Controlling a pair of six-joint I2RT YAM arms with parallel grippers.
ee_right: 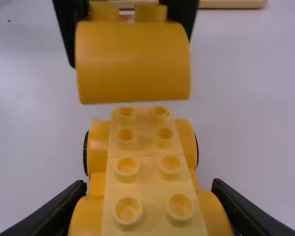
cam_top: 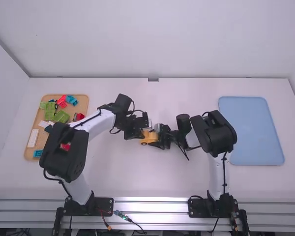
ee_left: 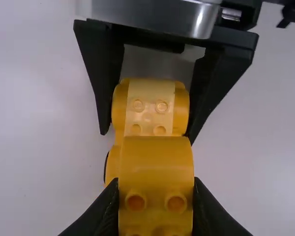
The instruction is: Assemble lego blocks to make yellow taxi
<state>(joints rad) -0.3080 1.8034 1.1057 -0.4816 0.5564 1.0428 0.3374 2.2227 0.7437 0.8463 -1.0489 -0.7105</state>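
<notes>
High view: L arm (cam_top: 101,120) and R arm (cam_top: 215,132) are meeting mid-table over the car base (cam_top: 151,138), which is sitting between them. Parts tray (cam_top: 29,151) is lying on the L side of the surface (cam_top: 123,177), blue mat (cam_top: 250,130) on the R.

L wrist view: L fingers (ee_left: 206,211) are clamping the yellow block (ee_left: 156,164). R fingers (ee_left: 102,73) are gripping the base farther off, one each side.

R wrist view: R fingers are pinching the near end of the base; wheel (ee_right: 85,152) is showing at its far end. Block is hanging over that far end, apart from the studs (ee_right: 160,111) AFAICT. Pos/gap along the base: can't tell exactly.

Step in hand IMO: seating the block. To do it well, R should be acting as the vise, holding the base level. L should be centring block on studs, squaring yaw, then pressing straight down, slow. Pushing w/ tilt is risking a half-seat or the base pivoting in R's grip. Check flush all round b4 releasing L.
</notes>
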